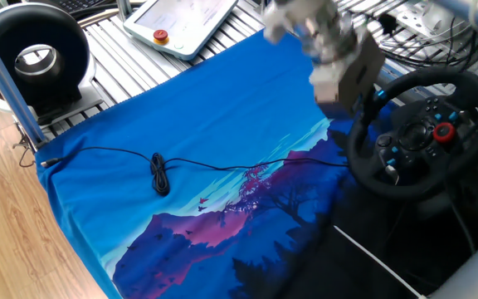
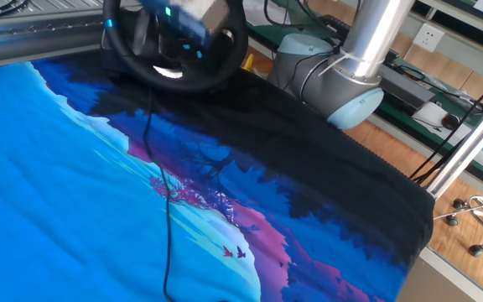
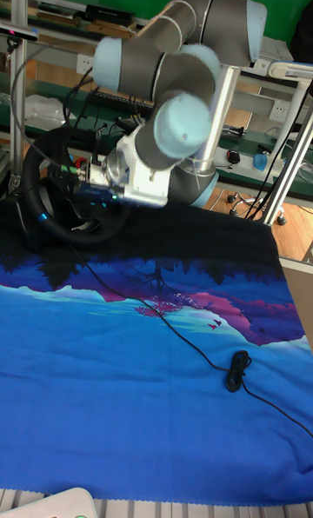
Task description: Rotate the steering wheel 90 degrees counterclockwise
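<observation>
The black steering wheel (image 1: 426, 137) stands at the right edge of the cloth, its red knob on the right of the hub. It also shows as a dark steering wheel rim (image 2: 183, 82) in the other fixed view and at the left, steering wheel rim (image 3: 35, 214), in the tall view. My gripper (image 1: 365, 112) hangs at the wheel's upper left rim, blurred by motion, with small blue lights beside it. Its fingers blend into the black rim, so I cannot tell whether they hold it. The blurred gripper (image 2: 183, 29) leaves the wheel's hub in view.
A blue printed cloth (image 1: 181, 116) covers the table. A thin black cable with a coiled bundle (image 1: 160, 174) crosses it toward the wheel. A black ring device with a white centre (image 1: 36, 54) and a white pendant (image 1: 181, 21) sit at the back left. The arm's base (image 2: 342, 84) stands beside the wheel.
</observation>
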You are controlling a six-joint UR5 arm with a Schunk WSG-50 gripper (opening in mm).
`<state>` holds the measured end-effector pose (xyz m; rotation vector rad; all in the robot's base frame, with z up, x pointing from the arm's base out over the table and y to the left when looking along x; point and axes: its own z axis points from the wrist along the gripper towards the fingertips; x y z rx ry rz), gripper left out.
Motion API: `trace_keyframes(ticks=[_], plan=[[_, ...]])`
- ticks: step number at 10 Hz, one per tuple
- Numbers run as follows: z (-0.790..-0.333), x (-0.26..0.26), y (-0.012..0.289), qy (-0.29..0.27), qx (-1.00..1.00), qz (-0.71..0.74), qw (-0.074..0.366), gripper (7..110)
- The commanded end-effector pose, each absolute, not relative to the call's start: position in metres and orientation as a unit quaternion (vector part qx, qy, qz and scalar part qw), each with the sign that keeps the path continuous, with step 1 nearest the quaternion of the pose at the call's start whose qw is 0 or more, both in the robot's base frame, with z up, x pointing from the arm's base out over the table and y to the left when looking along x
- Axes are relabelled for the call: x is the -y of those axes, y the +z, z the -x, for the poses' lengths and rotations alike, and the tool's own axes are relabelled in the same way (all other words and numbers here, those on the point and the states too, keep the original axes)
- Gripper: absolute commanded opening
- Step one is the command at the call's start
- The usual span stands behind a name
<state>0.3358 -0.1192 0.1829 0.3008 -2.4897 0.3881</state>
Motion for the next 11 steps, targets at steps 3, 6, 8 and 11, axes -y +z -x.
trace_keyframes(ticks=[3, 6, 8, 11], plan=[[-0.366, 0.055, 0.215, 0.037, 0.987, -0.110, 0.109, 7], [-0.361, 0.072, 0.217, 0.087, 0.987, -0.088, 0.099, 7], [-0.377, 0.067, 0.213, 0.084, 0.990, -0.095, 0.066, 7], [-0.390, 0.056, 0.206, 0.092, 0.990, -0.104, 0.014, 7]])
